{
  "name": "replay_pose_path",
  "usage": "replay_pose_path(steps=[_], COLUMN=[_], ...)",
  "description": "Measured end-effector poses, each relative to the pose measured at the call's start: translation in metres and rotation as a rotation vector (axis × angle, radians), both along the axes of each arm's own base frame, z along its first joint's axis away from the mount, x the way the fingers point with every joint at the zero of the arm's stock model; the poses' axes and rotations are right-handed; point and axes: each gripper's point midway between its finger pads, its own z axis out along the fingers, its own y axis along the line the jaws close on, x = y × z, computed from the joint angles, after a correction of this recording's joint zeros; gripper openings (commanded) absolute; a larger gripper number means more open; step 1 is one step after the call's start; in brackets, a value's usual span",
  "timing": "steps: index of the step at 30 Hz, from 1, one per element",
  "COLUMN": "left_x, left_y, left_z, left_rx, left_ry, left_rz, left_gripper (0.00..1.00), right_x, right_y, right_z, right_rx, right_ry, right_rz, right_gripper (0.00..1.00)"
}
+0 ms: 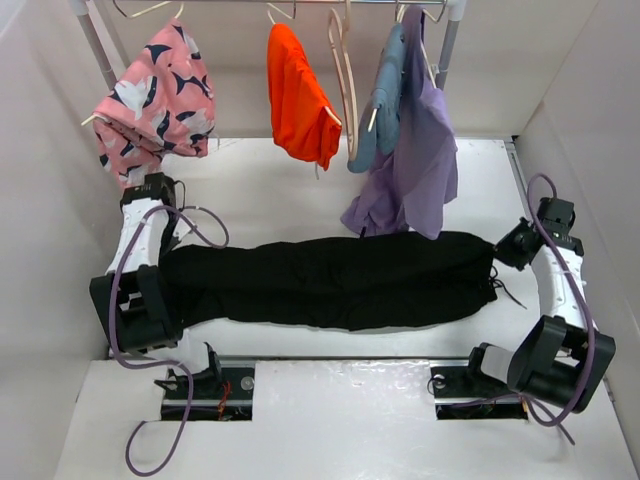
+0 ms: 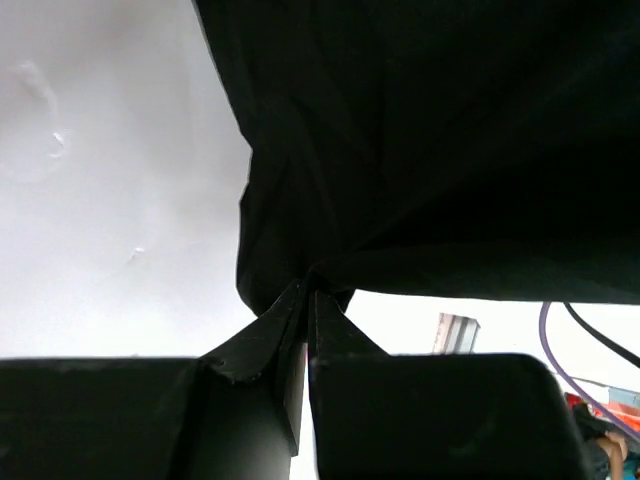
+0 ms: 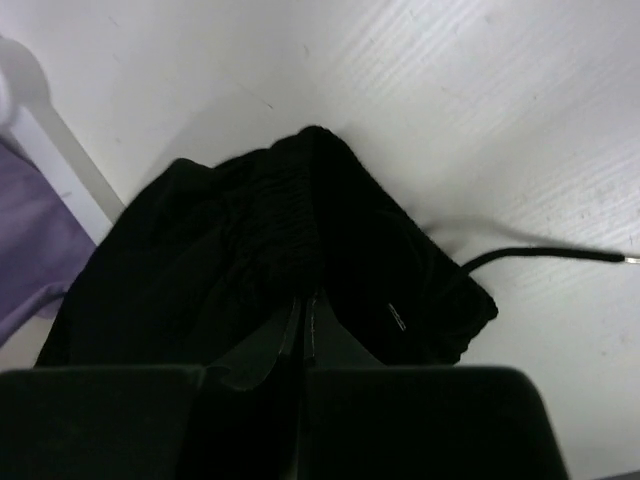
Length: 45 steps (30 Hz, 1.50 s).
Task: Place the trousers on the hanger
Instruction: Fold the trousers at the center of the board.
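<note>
The trousers (image 1: 330,280) lie stretched across the desk (image 1: 270,190). The left jaws are clamped on their leg end, the right jaws on their waistband.

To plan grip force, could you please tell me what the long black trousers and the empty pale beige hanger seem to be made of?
The long black fabric trousers: soft matte cloth, going by the limp folds and the gathered waistband in the right wrist view. The empty pale beige curved hanger: smooth, thin and rigid-looking, perhaps wood or plastic; too small to tell.
</note>
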Motion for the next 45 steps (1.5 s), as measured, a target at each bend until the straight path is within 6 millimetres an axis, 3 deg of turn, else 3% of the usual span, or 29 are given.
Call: replay_pose_path(steps=[2, 4, 9, 13, 16, 19, 21, 23, 24, 25, 26, 27, 29, 30, 31, 34, 39, 42, 45], left_x=[-0.004, 0.005, 0.028, 0.017, -0.014, -0.064, -0.085, -0.100, -0.106, -0.112, -0.118, -0.123, -0.127, -0.126, -0.125, -0.110, -0.057, -0.037, -0.034], left_y=[-0.001, 0.002, 0.020, 0.027, 0.025, 0.017, 0.013, 0.009, 0.009, 0.009, 0.009, 0.009, 0.009, 0.009, 0.009, 0.009, 0.018, 0.023, 0.019], left_z=[0.001, 0.014, 0.061, 0.072, 0.052, 0.007, -0.015, -0.030, -0.037, -0.044, -0.049, -0.053, -0.058, -0.059, -0.059, -0.053, -0.005, 0.018, 0.015], left_rx=[-0.004, 0.013, 0.132, 0.200, 0.218, 0.185, 0.167, 0.158, 0.156, 0.156, 0.158, 0.157, 0.156, 0.153, 0.146, 0.116, 0.117, 0.127, 0.078], left_ry=[0.018, -0.016, -0.139, -0.142, -0.068, 0.113, 0.197, 0.250, 0.262, 0.276, 0.288, 0.304, 0.317, 0.317, 0.323, 0.282, 0.077, -0.020, -0.026], left_rz=[0.006, 0.013, 0.021, 0.020, 0.029, 0.027, 0.027, 0.029, 0.034, 0.041, 0.049, 0.052, 0.071, 0.085, 0.089, 0.113, 0.127, 0.116, 0.105], left_gripper=[0.00, 0.00, 0.00, 0.00, 0.00, 0.00, 0.00, 0.00, 0.00, 0.03, 0.20, 0.47, 0.62, 0.78, 0.81, 0.81, 0.82, 0.84, 0.83], right_x=[-0.006, -0.006, 0.006, 0.002, -0.010, -0.029, -0.044, -0.058, -0.061, -0.063, -0.064, -0.064, -0.065, -0.067, -0.067, -0.064, -0.054, -0.048, -0.039], right_y=[0.002, 0.000, -0.007, -0.002, -0.003, -0.007, -0.004, 0.002, 0.004, 0.005, 0.005, 0.003, -0.004, -0.009, -0.013, -0.023, -0.031, -0.016, 0.012], right_z=[-0.007, -0.004, 0.026, 0.039, 0.036, 0.017, 0.003, -0.006, -0.007, -0.006, -0.005, -0.004, -0.003, -0.002, 0.001, 0.016, 0.044, 0.045, 0.044], right_rx=[0.018, 0.019, 0.022, 0.035, 0.053, 0.093, 0.121, 0.140, 0.148, 0.152, 0.151, 0.146, 0.119, 0.103, 0.087, 0.043, -0.023, -0.032, -0.058], right_ry=[0.031, 0.025, -0.055, -0.105, -0.115, -0.088, -0.064, -0.051, -0.051, -0.054, -0.056, -0.060, -0.050, -0.040, -0.035, -0.062, -0.127, -0.130, -0.119], right_rz=[-0.008, -0.015, -0.023, -0.012, -0.045, -0.121, -0.167, -0.196, -0.208, -0.218, -0.233, -0.249, -0.276, -0.296, -0.314, -0.335, -0.314, -0.241, -0.135], right_gripper=[0.00, 0.00, 0.00, 0.00, 0.00, 0.00, 0.00, 0.11, 0.24, 0.44, 0.81, 0.92, 0.99, 0.99, 0.99, 0.99, 0.96, 0.96, 0.99])
